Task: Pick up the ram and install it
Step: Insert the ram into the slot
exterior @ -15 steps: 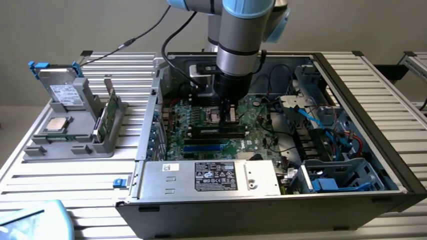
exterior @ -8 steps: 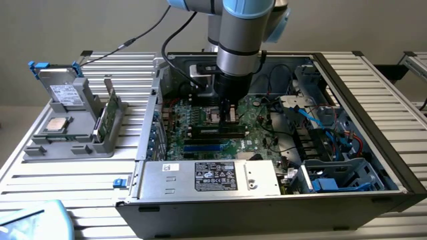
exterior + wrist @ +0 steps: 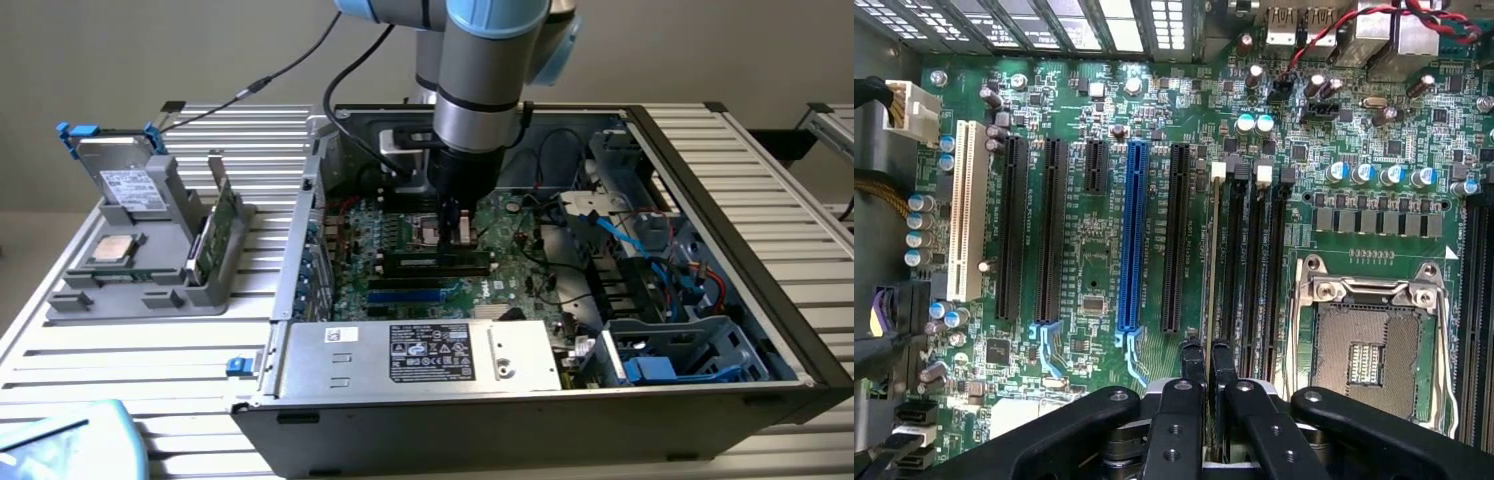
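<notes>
Black end effector (image 3: 1207, 352), green motherboard (image 3: 1084, 275), blue slot (image 3: 1134, 235)

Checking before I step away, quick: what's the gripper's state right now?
Gripper: jaws closed on the ram, held edge-on at the motherboard's memory slots; whether it is seated cannot be told.

One arm (image 3: 487, 60) is hanging over one open computer case (image 3: 747, 200), and one power supply (image 3: 414, 355) is lying at the case's six o'clock in the exterior view. At the case's nine o'clock, one grey tray (image 3: 80, 300) is carrying one drive (image 3: 127, 185) and one silver processor (image 3: 114, 250). The motherboard (image 3: 1089, 265) is showing one white slot (image 3: 967, 210), one blue slot (image 3: 1134, 235), four black expansion slots (image 3: 1014, 230) and one empty socket (image 3: 1369, 345). One gripper (image 3: 1208, 352) with two fingers (image 3: 1192, 370) is pinching one ram (image 3: 1212, 260).
</notes>
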You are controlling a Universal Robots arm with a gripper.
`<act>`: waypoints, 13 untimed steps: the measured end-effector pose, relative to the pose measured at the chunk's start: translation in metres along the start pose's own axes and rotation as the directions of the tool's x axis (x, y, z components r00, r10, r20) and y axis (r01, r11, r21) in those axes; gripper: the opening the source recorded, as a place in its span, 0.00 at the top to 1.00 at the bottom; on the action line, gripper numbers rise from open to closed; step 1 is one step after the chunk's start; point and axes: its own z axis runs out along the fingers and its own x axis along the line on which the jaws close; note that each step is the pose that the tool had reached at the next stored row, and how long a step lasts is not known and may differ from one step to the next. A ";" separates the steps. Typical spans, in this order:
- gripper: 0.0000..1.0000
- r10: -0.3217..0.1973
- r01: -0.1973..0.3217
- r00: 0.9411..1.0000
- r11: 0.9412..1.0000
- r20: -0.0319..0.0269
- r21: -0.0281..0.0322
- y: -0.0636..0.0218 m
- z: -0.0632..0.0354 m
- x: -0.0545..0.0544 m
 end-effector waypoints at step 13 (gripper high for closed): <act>0.86 0.008 -0.008 1.000 1.000 0.001 -0.001 -0.0013 0.0019 -0.001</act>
